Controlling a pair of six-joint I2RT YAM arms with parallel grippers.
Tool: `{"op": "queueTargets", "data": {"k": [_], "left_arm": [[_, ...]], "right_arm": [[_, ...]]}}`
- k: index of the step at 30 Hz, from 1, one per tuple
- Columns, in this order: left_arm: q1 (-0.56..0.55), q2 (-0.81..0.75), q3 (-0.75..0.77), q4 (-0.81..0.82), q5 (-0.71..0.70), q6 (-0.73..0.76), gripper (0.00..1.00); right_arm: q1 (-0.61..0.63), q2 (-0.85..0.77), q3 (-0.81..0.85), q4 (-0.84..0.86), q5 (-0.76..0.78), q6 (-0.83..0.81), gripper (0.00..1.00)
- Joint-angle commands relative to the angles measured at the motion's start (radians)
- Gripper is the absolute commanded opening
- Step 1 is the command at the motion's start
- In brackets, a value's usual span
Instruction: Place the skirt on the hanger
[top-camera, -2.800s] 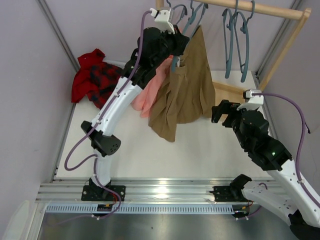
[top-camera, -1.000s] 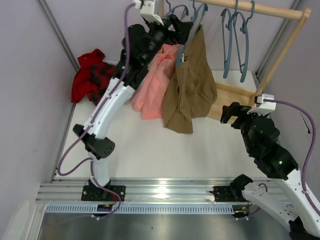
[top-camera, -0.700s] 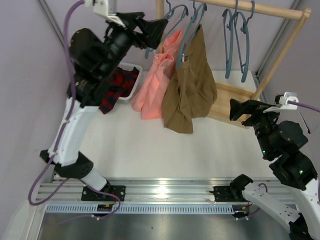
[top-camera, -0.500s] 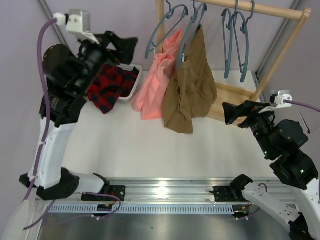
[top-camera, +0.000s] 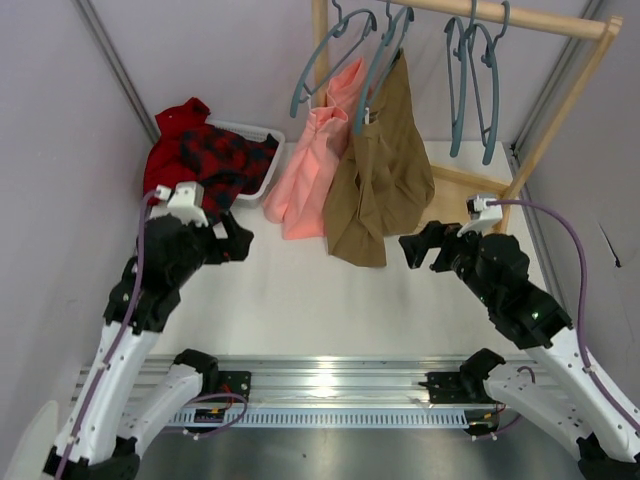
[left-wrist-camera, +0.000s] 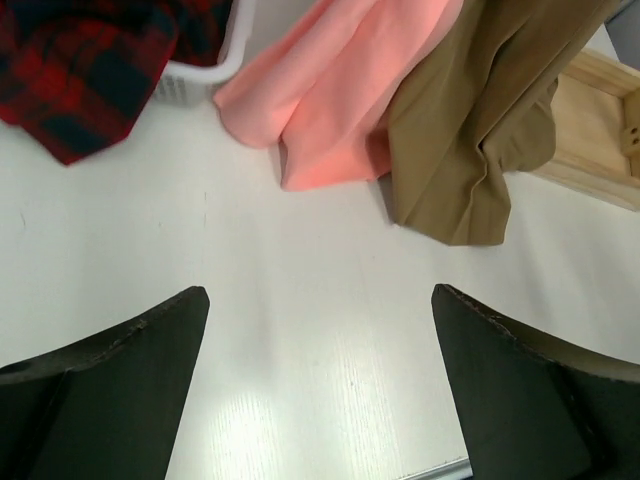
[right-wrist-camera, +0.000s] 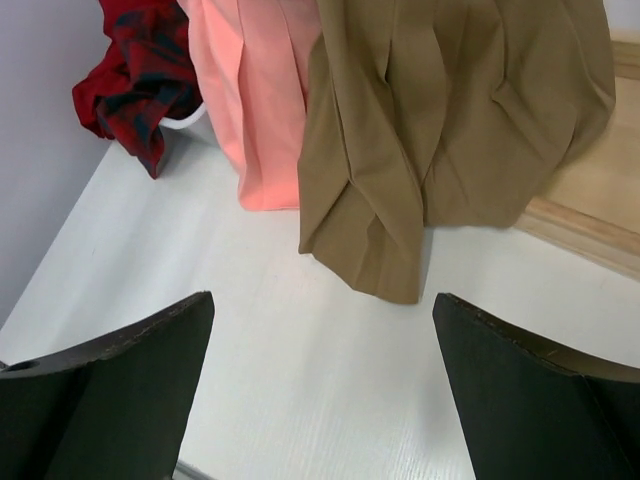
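Observation:
The khaki skirt (top-camera: 385, 170) hangs from a grey-blue hanger (top-camera: 378, 70) hooked on the wooden rail, and its hem reaches the table. The wrist views show its lower folds (left-wrist-camera: 480, 130) (right-wrist-camera: 450, 120). My left gripper (top-camera: 238, 242) is well above the table's left side, well apart from the skirt. It is open, with only bare tabletop between its fingers (left-wrist-camera: 318, 292). My right gripper (top-camera: 412, 250) is just right of the hem, also open and holding nothing (right-wrist-camera: 322, 297).
A salmon-pink garment (top-camera: 315, 170) hangs on a like hanger left of the skirt. A red-and-black plaid garment (top-camera: 205, 160) spills from a white basket (top-camera: 262, 170) at the back left. Two bare hangers (top-camera: 470, 80) hang on the wooden rail (top-camera: 520, 18), whose base (top-camera: 462, 185) lies on the table.
My left arm has pulled away from the rack and come down over the table's left side, jaws fully open. My right arm has dropped lower, towards the skirt's hem. The skirt has shifted to the right.

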Motion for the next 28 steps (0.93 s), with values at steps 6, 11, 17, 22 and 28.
{"op": "queueTargets", "data": {"k": [6, 11, 17, 22, 28], "left_arm": [[0.007, -0.199, -0.298, 0.076, -0.078, -0.131, 0.99], [0.007, -0.229, -0.377, 0.151, -0.052, -0.143, 0.99], [0.005, -0.205, -0.354, 0.148, -0.057, -0.114, 0.99], [0.007, -0.199, -0.354, 0.149, -0.051, -0.114, 0.99], [0.007, -0.222, -0.357, 0.151, -0.065, -0.123, 0.99]], "right_arm": [[0.006, -0.209, -0.266, 0.175, 0.158, 0.053, 0.99], [0.006, -0.267, -0.355, 0.188, 0.173, 0.074, 0.99], [0.006, -0.253, -0.366, 0.233, 0.189, 0.07, 0.99], [0.006, -0.212, -0.345, 0.25, 0.193, 0.076, 0.99], [0.004, -0.193, -0.335, 0.257, 0.201, 0.06, 0.99]]}}
